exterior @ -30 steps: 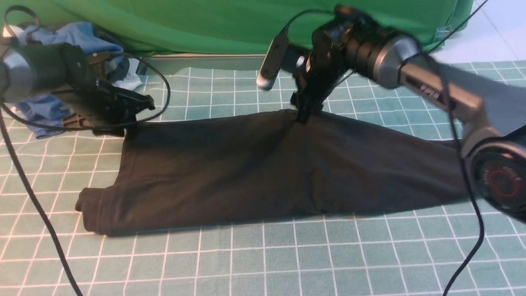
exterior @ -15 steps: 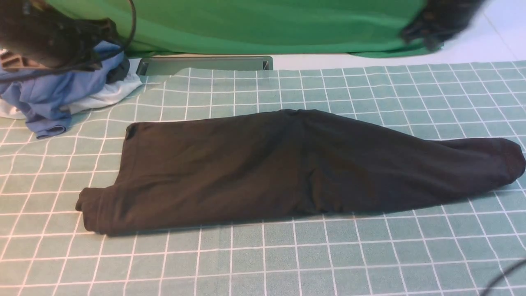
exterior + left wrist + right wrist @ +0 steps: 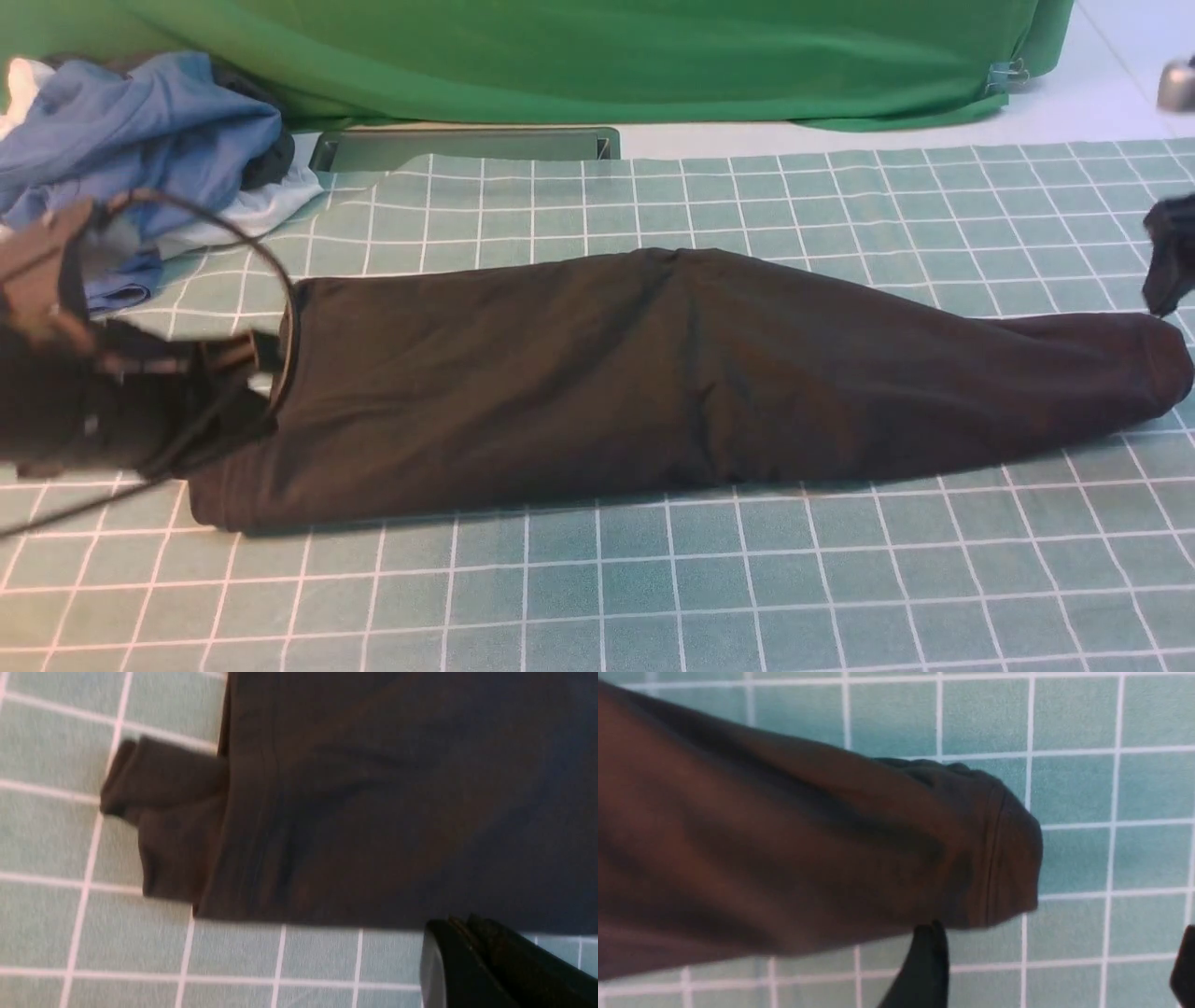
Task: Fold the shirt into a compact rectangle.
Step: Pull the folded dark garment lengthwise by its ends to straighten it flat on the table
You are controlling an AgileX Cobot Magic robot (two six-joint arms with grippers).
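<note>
Shirt (image 3: 653, 373) lying flat on table (image 3: 597, 597) as a long band, folded lengthwise. Left tool (image 3: 460, 940) clenched at left end, grip on cloth unclear; right tool (image 3: 1057, 952) spread wide beside right end. Likely step: crosswise fold. Next: pinching an end, carrying it over the other.

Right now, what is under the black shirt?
The shirt lies on the green grid-lined mat, which shows along its edges. Whatever the folded cloth covers, including its own lower layers, cannot be seen.
</note>
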